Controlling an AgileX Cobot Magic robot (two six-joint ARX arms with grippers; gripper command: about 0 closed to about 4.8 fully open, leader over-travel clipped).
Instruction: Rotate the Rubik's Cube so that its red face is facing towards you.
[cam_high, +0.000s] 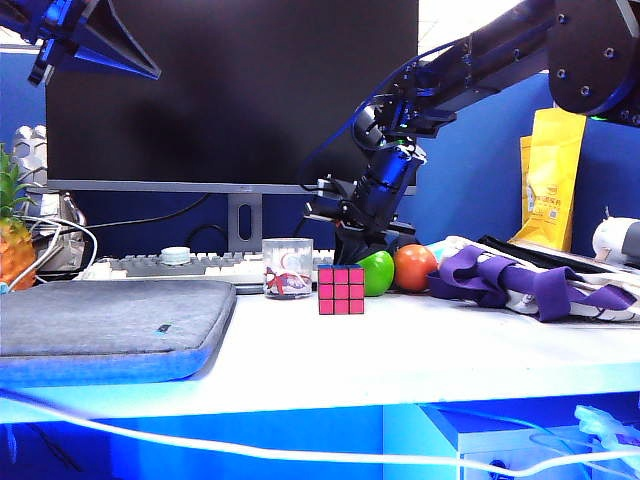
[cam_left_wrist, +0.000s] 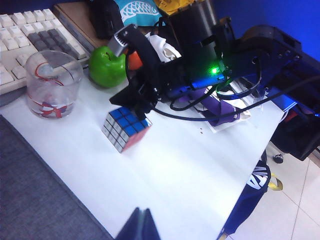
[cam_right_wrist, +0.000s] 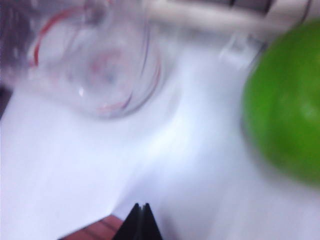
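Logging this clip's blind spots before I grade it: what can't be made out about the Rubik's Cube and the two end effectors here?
- Right end effector: shut; cube contact unclear. Exterior view: its tip is behind the Rubik's Cube. Right wrist view: blurred, a reddish cube corner cut off at the edge.
- Left end effector: shut, only its tip shows in the left wrist view, clear of the cube.
- Cube's back face: turned away from the camera in the exterior view.
- Glass cup print: too small.

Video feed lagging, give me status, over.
Right gripper shut, at cube's top back edge. Left gripper shut, raised clear. Rubik's Cube red face toward camera.
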